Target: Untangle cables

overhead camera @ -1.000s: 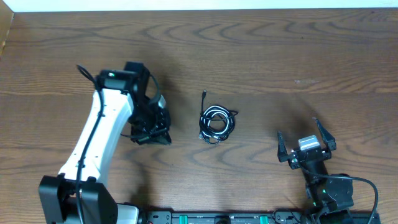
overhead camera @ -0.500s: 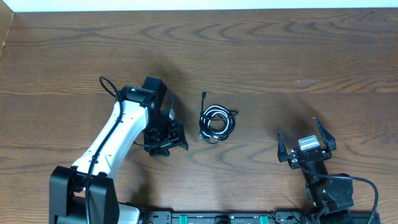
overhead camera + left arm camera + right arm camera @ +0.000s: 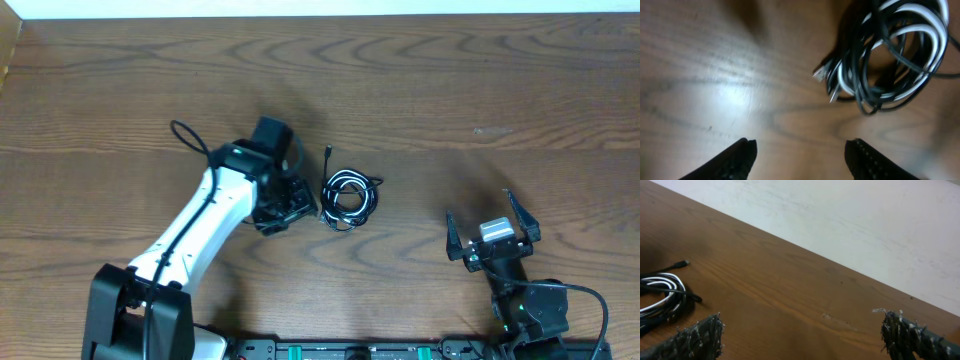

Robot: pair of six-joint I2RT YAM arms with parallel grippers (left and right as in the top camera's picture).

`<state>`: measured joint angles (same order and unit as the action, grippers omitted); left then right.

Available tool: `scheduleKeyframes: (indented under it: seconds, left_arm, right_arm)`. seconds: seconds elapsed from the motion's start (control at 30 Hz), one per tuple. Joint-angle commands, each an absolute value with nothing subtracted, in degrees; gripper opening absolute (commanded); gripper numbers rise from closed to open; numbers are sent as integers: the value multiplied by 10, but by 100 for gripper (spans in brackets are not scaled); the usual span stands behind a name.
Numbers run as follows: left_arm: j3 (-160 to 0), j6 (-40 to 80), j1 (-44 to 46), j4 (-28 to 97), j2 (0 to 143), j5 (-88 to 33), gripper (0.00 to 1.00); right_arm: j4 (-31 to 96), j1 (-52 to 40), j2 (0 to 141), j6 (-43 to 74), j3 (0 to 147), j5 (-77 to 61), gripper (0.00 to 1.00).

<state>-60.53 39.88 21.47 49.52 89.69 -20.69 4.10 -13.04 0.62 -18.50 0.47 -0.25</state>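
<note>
Left gripper is standing with jaws partly open and nothing between them, just beside the cables. The left wrist view is showing plug ends and one white cord looped among black ones. Overhead they are reading only as a small coil on the table. Right gripper is sitting wide open and empty, well apart from the coil.

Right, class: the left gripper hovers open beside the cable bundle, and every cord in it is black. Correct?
No: the cable bundle holds one white cord among black ones; the left wrist view shows it. The left gripper does hover open beside it.
</note>
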Motion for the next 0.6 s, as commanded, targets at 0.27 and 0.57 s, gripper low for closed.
scheduleKeyframes:
  seconds: [0.27, 0.57]
  left_arm:
    - [-600, 529, 312, 435, 899, -52, 47]
    - [-600, 567, 350, 398, 900, -20, 47]
  right_arm:
    - [43, -128, 3, -189, 3, -4, 99]
    - [43, -128, 3, -189, 3, -4, 99]
